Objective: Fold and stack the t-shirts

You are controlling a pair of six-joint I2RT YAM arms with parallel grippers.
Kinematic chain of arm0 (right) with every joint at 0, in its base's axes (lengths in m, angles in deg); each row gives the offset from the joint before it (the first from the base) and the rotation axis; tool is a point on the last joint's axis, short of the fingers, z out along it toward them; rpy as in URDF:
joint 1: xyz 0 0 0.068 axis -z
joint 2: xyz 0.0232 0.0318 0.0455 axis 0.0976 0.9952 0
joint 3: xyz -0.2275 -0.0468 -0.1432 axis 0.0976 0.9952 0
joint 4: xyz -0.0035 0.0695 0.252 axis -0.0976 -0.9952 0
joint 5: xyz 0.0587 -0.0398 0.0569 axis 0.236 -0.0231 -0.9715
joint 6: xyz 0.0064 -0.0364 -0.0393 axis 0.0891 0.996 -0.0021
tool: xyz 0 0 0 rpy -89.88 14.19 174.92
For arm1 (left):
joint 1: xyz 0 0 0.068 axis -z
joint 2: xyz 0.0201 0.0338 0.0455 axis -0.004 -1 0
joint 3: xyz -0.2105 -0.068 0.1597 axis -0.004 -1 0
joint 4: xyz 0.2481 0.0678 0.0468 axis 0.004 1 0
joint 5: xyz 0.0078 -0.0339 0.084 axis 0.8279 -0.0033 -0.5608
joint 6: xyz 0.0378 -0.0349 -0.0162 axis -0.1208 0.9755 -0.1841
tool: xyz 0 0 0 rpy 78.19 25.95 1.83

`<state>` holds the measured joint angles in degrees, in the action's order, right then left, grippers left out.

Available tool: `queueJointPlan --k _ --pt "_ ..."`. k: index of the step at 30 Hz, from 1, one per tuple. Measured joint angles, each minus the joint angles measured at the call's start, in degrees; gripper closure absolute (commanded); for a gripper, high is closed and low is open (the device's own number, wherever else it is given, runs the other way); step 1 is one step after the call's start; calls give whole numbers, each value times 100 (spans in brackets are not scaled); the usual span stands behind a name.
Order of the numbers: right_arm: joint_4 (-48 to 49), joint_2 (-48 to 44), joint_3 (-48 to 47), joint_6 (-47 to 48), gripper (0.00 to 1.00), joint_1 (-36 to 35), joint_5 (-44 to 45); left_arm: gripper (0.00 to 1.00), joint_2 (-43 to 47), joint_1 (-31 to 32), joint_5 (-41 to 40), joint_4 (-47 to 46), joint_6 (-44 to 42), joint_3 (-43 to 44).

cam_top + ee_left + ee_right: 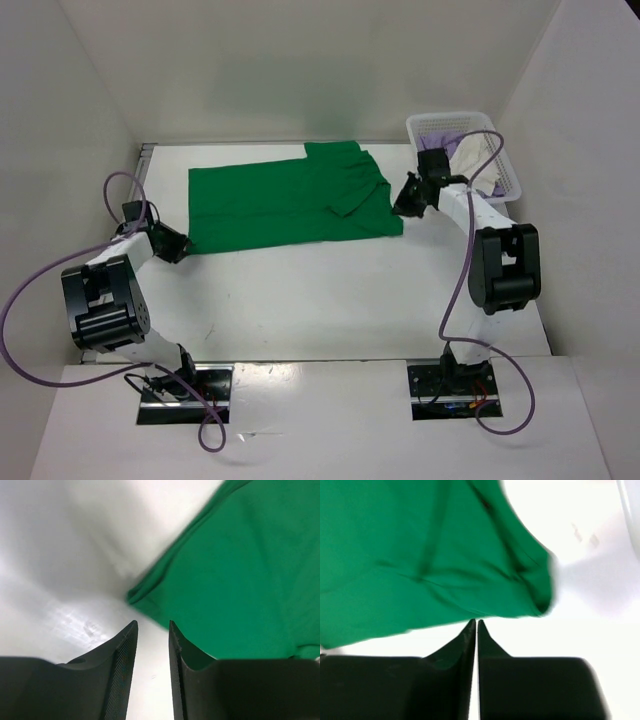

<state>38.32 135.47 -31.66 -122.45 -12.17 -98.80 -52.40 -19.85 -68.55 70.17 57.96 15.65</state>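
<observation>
We find the left gripper (152, 625) partly open: a narrow gap separates its two fingers (120, 655), and nothing sits in that gap. It hangs low over the bare bench (330, 300). The bright green t-shirt (290, 205) lies just ahead of this gripper and to its right. The nearest corner of the cloth is close in front of the fingertips but apart from them. The right gripper (474, 624) is closed, its fingers meeting only at the tips, with a thin gap between them further back. Its tips sit at the near edge of the green t-shirt. We see no cloth between them, and we cannot tell whether they touch the hem. From this gripper the shirt extends ahead and to the left, and a rounded, doubled corner of cloth lies ahead to the right. In the overhead view the green t-shirt lies spread on the bench between the two grippers, with a fold of cloth lying over its body on the side nearer the right gripper. The white mesh basket (507, 172) stands close beside the right gripper, on the side away from the green t-shirt. Inside it lie the cream-white t-shirt (474, 152) and the pale lavender t-shirt (446, 136), both bunched and unfolded, well apart from the left gripper.
</observation>
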Motion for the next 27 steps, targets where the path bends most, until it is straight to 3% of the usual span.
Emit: queueJointPlan --k 7,11,20,25,27 --pt "146 -125 1283 -219 63 0 382 57 -81 4 59 22 26 -289" --pt "393 -122 1333 -275 60 0 621 59 -354 4 118 -197 114 -284" --pt "782 166 1333 -498 60 0 962 84 -616 4 173 -551 321 -203" --pt "918 297 1331 -597 72 0 1040 99 -734 4 175 -566 315 -90" --pt "968 337 1329 -645 82 0 1054 100 -798 4 175 -573 306 -15"
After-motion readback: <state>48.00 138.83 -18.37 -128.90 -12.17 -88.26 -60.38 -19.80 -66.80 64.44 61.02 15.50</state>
